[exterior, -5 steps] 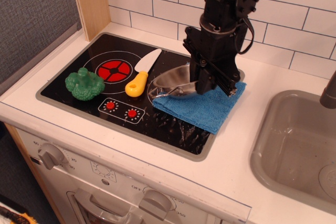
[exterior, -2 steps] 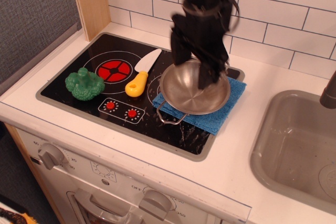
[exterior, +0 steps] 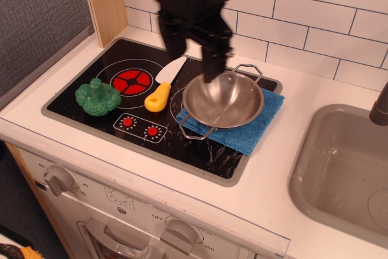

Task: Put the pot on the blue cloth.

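Note:
The shiny steel pot (exterior: 223, 99) sits upright on the blue cloth (exterior: 250, 135), which lies at the right end of the stovetop. One wire handle points to the front left and the other to the back right. My black gripper (exterior: 193, 57) hangs above the pot's back left rim. It is open, empty, and clear of the pot. The cloth shows only at the front and right of the pot; the rest is covered.
A green broccoli (exterior: 97, 96) and a knife with a yellow handle (exterior: 162, 91) lie on the black stovetop (exterior: 127, 59) to the left. A grey sink basin (exterior: 342, 168) is at the right. A wooden panel (exterior: 106, 1) and a tiled wall stand behind.
The pot was held tilted at the cloth's left edge, then set flat on the cloth and let go. The gripper has opened and moved up and to the left.

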Available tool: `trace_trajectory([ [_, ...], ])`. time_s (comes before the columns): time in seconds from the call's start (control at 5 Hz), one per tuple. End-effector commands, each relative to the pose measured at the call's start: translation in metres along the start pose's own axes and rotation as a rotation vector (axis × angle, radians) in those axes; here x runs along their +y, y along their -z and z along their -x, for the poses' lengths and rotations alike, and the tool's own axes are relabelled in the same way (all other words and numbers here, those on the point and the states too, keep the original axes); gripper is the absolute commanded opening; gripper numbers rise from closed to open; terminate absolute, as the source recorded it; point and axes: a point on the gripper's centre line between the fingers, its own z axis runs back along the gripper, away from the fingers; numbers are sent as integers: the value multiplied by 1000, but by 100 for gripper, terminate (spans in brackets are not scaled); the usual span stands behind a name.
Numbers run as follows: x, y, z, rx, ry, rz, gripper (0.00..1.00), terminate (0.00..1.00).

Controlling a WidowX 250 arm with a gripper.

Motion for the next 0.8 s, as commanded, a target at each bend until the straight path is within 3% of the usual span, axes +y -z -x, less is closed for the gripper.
trace_trajectory([
  [0.0,11,-4,20,2,-99,46,100,0],
  [0.2,12,3,29,46,-44,-9,100,0],
  [0.4,12,3,29,46,-44,-9,100,0],
  [0.6,12,3,29,46,-44,-9,100,100],
])
